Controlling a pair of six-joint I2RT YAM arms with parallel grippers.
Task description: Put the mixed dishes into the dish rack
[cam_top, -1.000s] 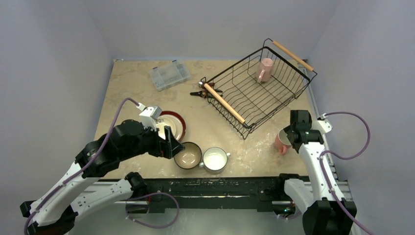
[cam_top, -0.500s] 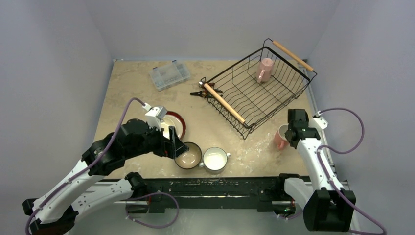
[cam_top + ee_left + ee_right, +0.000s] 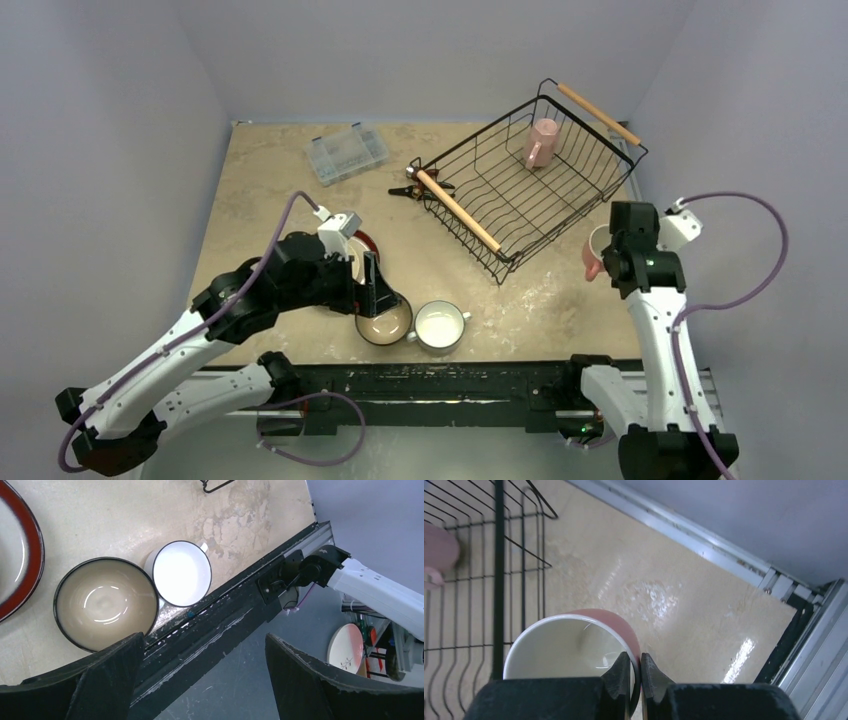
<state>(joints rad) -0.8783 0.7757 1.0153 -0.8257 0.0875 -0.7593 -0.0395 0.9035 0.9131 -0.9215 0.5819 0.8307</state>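
- Saw only a rim arc of the plate (image 3: 368,245) past the left arm (image 3: 270,285) from above.
- Caught just a pink sliver of the held mug (image 3: 592,252) beside the right gripper (image 3: 612,256) from above.
- Lost the racked mug (image 3: 436,555), blurred, to the right wrist view's left edge.
- Could not make out the tool (image 3: 405,187) or the box (image 3: 346,153) contents.

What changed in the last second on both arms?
The right fingers shut on the rim of the pink mug and carried it farther back, beside the dish rack. The left fingers, open, slid right, now by the cream bowl. The white cup and the racked mug stayed put.
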